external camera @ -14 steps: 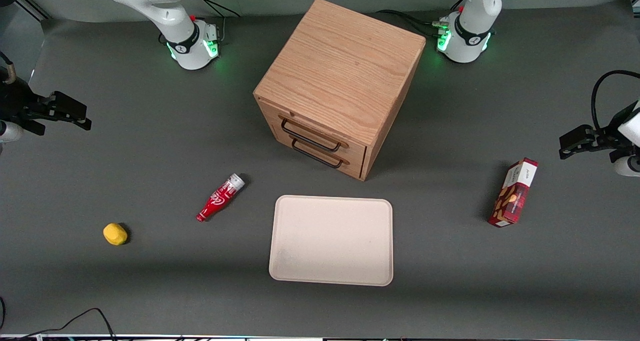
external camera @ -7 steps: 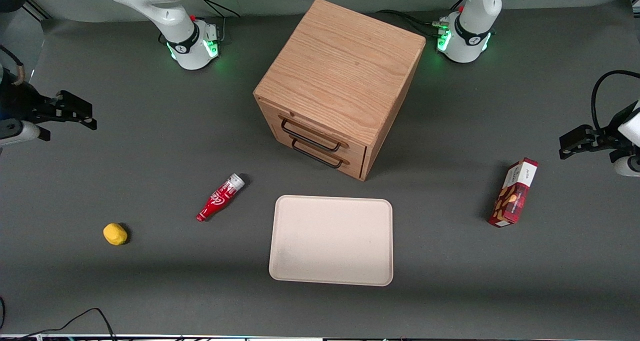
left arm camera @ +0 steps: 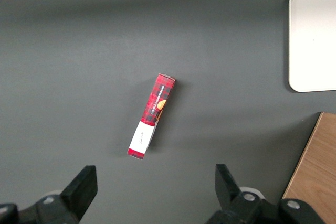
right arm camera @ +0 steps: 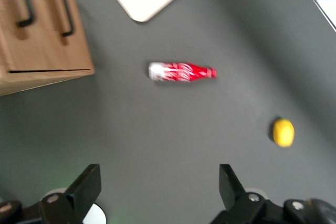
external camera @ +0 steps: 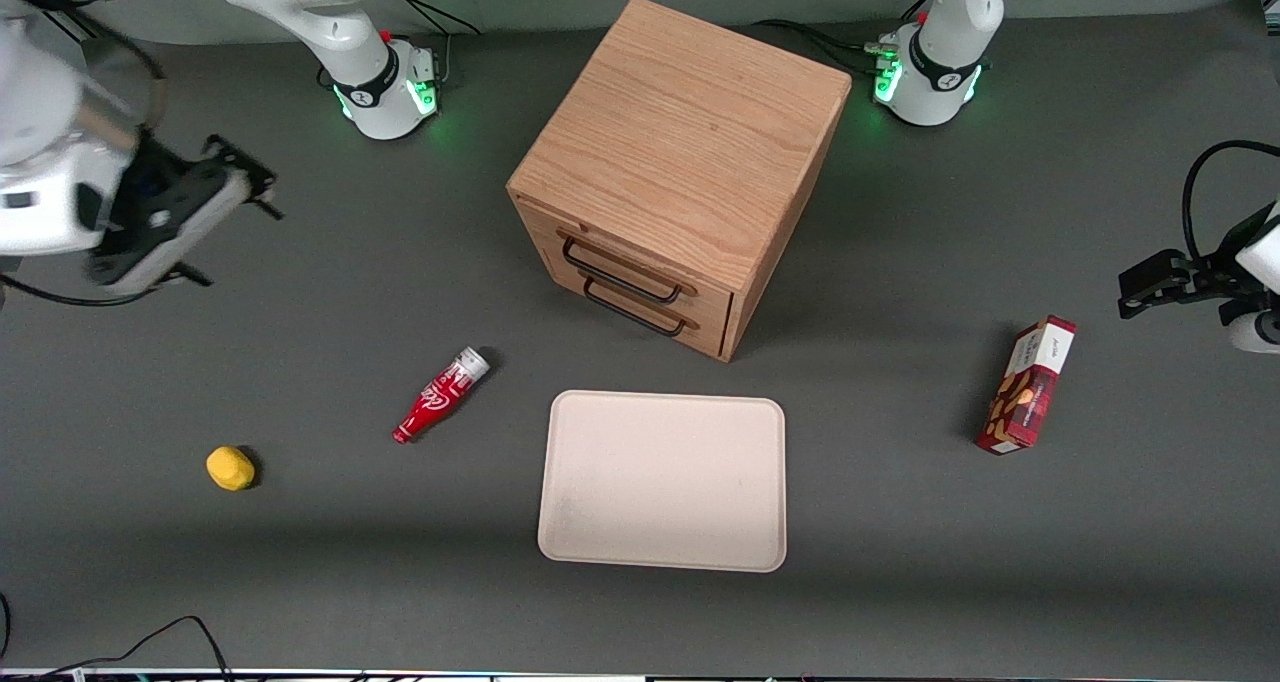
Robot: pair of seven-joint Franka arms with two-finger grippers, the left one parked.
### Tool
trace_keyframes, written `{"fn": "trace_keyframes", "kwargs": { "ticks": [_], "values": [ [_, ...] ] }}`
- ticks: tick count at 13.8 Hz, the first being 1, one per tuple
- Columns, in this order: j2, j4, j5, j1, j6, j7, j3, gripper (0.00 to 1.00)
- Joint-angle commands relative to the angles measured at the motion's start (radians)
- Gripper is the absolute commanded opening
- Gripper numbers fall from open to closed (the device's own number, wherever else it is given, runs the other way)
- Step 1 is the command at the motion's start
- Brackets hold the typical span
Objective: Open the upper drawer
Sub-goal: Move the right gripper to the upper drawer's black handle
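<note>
The wooden cabinet (external camera: 690, 122) stands in the middle of the table. Its upper drawer (external camera: 640, 267) is closed, and its thin black bar handle (external camera: 617, 272) sits just above the lower drawer's handle (external camera: 635, 317). My right gripper (external camera: 232, 232) hangs open and empty above the table toward the working arm's end, well away from the cabinet. In the right wrist view the gripper (right arm camera: 159, 182) is open over bare table, and the upper handle (right arm camera: 23, 3) and lower handle (right arm camera: 63, 9) both show.
A cream tray (external camera: 662, 480) lies in front of the drawers. A red bottle (external camera: 440, 395) and a yellow lump (external camera: 230, 467) lie toward the working arm's end. A red snack box (external camera: 1028, 385) lies toward the parked arm's end.
My right gripper has swung in from the table's edge toward the cabinet, turning as it went. The drawers and the loose objects have not moved.
</note>
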Motion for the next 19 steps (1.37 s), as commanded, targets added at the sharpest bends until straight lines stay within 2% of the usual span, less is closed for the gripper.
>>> {"fn": "trace_keyframes", "kwargs": {
  "ticks": [1,3,5,9,13,19],
  "values": [
    [0.06,0.029,-0.004,-0.002,0.007,-0.018,0.083,1.0],
    [0.106,0.029,-0.004,0.002,0.055,-0.005,0.151,1.0],
    [0.162,0.031,0.034,0.004,0.069,0.012,0.2,1.0],
    [0.244,0.031,0.057,0.051,0.174,0.153,0.229,1.0],
    [0.345,0.029,0.057,0.053,0.296,0.264,0.309,1.0],
    [0.448,0.029,0.057,0.061,0.388,0.272,0.346,1.0]
  ]
}}
